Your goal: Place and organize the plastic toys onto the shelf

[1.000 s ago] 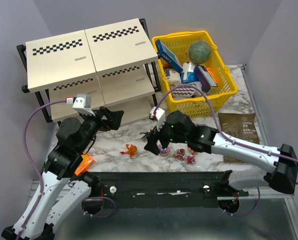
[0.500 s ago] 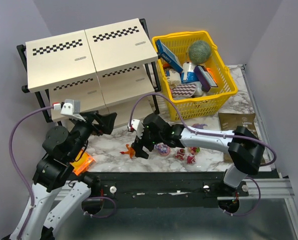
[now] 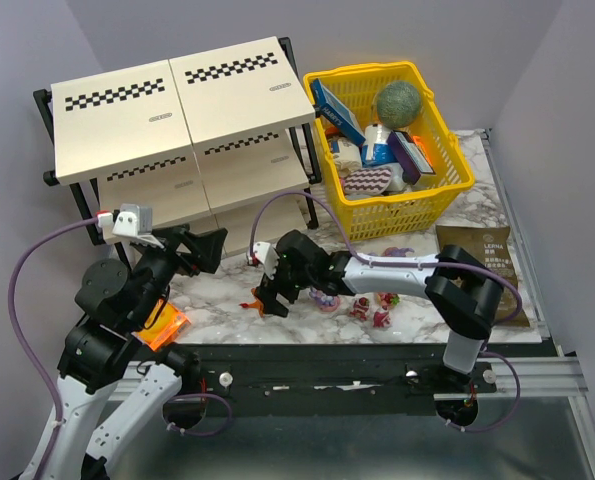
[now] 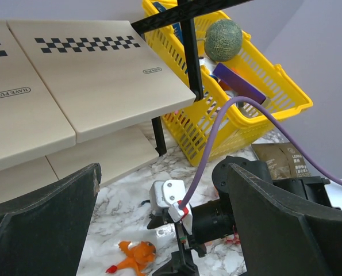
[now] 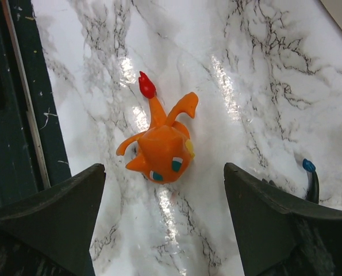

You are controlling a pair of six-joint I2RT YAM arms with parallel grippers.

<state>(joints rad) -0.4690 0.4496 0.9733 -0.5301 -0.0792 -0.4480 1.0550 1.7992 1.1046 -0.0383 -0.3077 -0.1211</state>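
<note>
An orange toy (image 3: 254, 300) (image 5: 162, 146) (image 4: 135, 256) lies on its side on the marble top. My right gripper (image 3: 268, 293) (image 5: 164, 192) hovers open just over it, and the toy's head sits between the spread fingers without touching them. A purple-pink toy (image 3: 325, 298) and small red-pink toys (image 3: 360, 308) (image 3: 382, 319) lie to the right under the right arm. My left gripper (image 3: 209, 250) (image 4: 162, 172) is open and empty, held above the table in front of the shelf (image 3: 177, 130) (image 4: 102, 75).
A yellow basket (image 3: 445, 195) (image 4: 285, 106) with boxes and a green ball stands right of the shelf. A brown packet (image 3: 482, 255) lies at the right. A flat orange packet (image 3: 166, 328) lies by the left arm. A dark blue-tipped piece (image 5: 310, 175) lies near the right finger.
My right gripper has swung left, from over the purple-pink toy to over the orange one. The left arm has drawn slightly left and back. Both stayed open.
</note>
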